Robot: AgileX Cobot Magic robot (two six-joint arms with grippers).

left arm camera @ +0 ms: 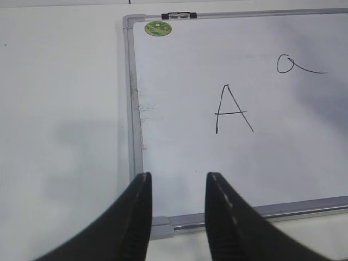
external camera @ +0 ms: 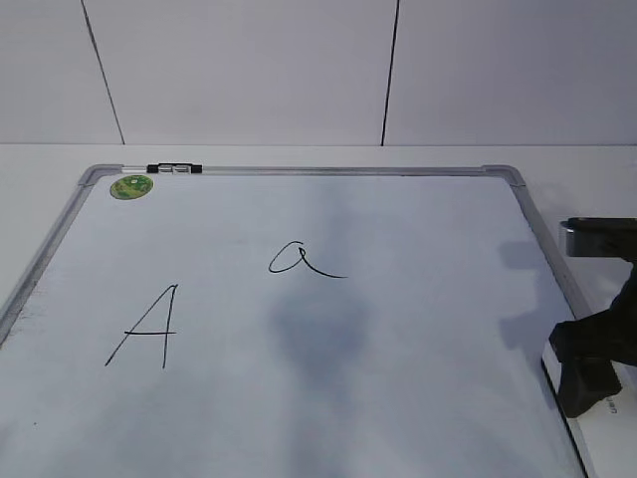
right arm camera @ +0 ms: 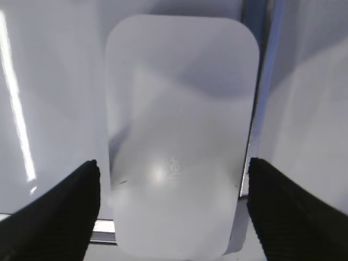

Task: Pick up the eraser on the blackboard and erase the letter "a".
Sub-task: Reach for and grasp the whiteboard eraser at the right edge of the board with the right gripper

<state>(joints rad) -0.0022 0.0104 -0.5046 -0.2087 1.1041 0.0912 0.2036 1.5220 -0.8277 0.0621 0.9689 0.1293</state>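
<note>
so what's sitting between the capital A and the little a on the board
Nothing: in the exterior view the stretch of board between the capital A and the little a is bare white, only a faint grey shadow nearby.

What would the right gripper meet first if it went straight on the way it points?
Most likely the eraser: the right gripper is open, with the eraser lying between its fingers and right ahead; depth is hard to judge.
</note>
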